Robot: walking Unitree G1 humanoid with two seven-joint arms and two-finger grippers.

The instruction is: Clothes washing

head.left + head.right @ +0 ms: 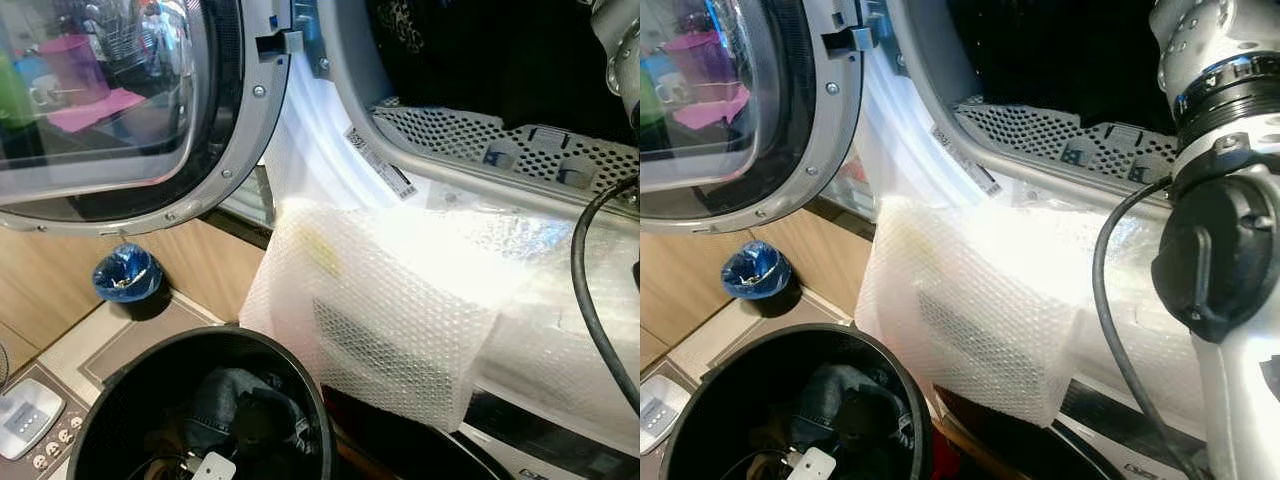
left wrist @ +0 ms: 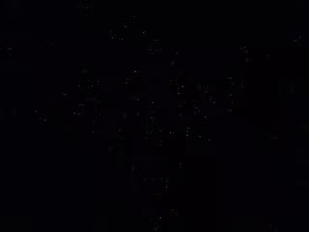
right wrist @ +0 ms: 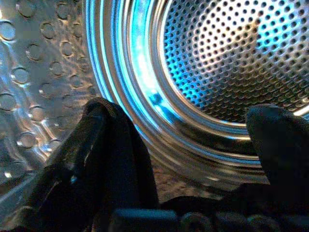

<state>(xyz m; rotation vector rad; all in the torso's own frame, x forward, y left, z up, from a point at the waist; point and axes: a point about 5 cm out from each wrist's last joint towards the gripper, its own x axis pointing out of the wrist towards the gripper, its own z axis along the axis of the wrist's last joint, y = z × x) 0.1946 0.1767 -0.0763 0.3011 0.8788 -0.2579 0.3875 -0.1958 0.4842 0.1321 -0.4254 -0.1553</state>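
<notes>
I'm looking down at the washer w/ its door (image 1: 120, 110) swung wide open on my left. Bubble wrap (image 1: 400, 300) is draped over the front lip of the opening and hanging down the machine's face. My right arm (image 1: 1225, 200) is reaching up into the dark drum mouth. In the right wrist view I'm seeing the right tool (image 3: 193, 145) deep inside the perforated steel drum (image 3: 231, 53), lit blue; its two black fingers (image 3: 104, 145) are standing well apart w/ only bare metal between their tips, so I'm calling it released, carrying nothing. Dark cloth is showing up low in the part of the drum I can see from there.

The black laundry basket (image 1: 110, 385) is sitting on the floor just below the opening, and dark clothes (image 1: 235, 410), denim by the look of it, are lying in it along w/ a small white tag or card (image 1: 212, 467). Beyond it, a small bin w/ a blue liner (image 1: 126, 275) is standing by the wood panel. The left wrist view is coming through black, so I can't tell the left tool's state.

My read on progress: loading is partly along at best, since clothes are sitting in the basket. Remaining: pulling the right arm out, picking up more items, then shutting the door.
</notes>
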